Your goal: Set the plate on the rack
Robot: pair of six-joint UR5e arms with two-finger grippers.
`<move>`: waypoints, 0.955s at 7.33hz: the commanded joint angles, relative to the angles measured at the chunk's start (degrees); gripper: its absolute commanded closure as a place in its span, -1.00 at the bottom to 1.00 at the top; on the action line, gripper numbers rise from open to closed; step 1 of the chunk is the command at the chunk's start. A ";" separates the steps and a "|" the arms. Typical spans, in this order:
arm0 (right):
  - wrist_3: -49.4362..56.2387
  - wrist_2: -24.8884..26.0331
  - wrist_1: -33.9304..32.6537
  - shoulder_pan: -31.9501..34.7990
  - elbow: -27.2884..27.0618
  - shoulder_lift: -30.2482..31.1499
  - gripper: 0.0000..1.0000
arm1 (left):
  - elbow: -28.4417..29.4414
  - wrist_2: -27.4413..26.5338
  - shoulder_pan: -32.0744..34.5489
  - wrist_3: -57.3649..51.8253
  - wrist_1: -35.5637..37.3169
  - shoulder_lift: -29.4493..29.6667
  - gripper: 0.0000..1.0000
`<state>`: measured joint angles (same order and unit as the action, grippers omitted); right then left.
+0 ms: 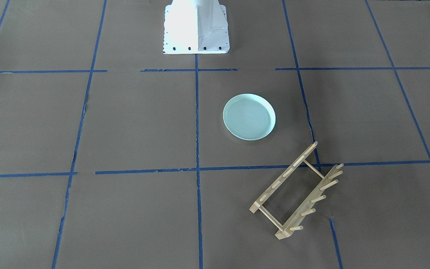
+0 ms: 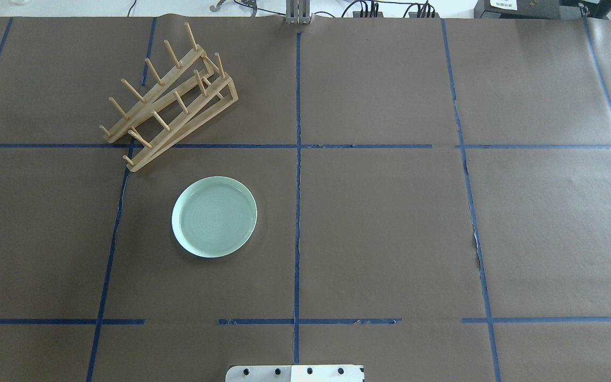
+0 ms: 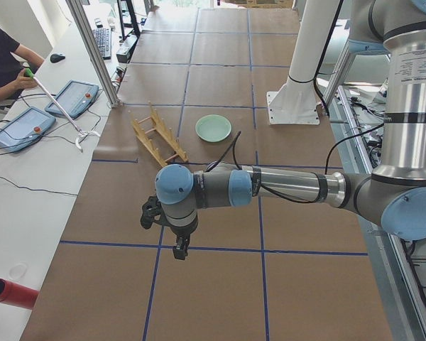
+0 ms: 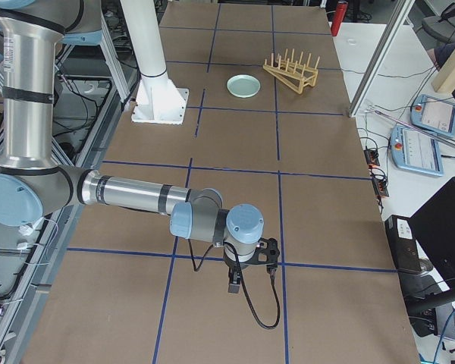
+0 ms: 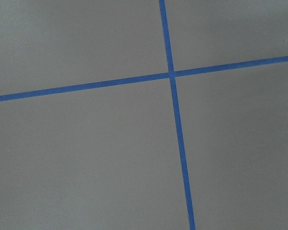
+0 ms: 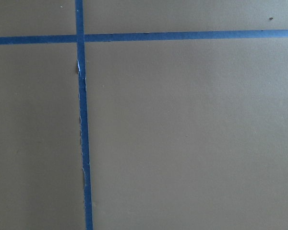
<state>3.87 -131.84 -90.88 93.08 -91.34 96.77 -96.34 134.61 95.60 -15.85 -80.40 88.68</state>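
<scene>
The plate (image 2: 214, 216) lies flat on the surface (image 2: 390, 223) near the rack (image 2: 170, 101) — we cannot tell whether the left tool (image 3: 179, 249) or the right tool (image 4: 233, 287) is clenched.

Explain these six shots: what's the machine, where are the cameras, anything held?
Two robot arms share one table covered in brown paper with blue tape lines. Two cameras look down from above, one from each long side. Two look along the table from its ends. Two sit on the wrists and see only paper and tape. A green plate lies flat near a wooden rack, not touching it. The left arm's fingers and right arm's fingers hover far from both, holding neither. Open or shut, I cannot tell.
</scene>
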 commanded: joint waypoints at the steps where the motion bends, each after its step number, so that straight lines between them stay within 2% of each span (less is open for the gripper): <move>1: 0.00 0.00 0.00 0.00 -0.07 0.00 -1.00 | 1.23 1.16 0.11 0.03 -2.64 -1.83 -1.00; 3: 0.00 0.00 0.00 0.00 0.02 0.00 -1.00 | 0.54 4.75 -1.89 4.38 -10.96 -1.58 -1.00; 4: 0.00 0.00 0.00 0.00 0.02 0.00 -1.00 | -1.29 8.26 -6.35 17.04 -12.74 -1.23 -1.00; 6: 0.00 0.00 0.00 0.00 -0.07 0.00 -1.00 | -7.78 7.60 -15.58 39.91 -21.16 -0.96 -1.00; 7: 0.00 0.00 0.00 0.00 0.02 0.00 -1.00 | -12.16 4.72 -23.89 50.63 -21.20 0.34 -1.00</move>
<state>3.87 -131.84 -90.88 93.08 -91.34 96.77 -103.51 141.57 80.45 20.54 -99.62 87.90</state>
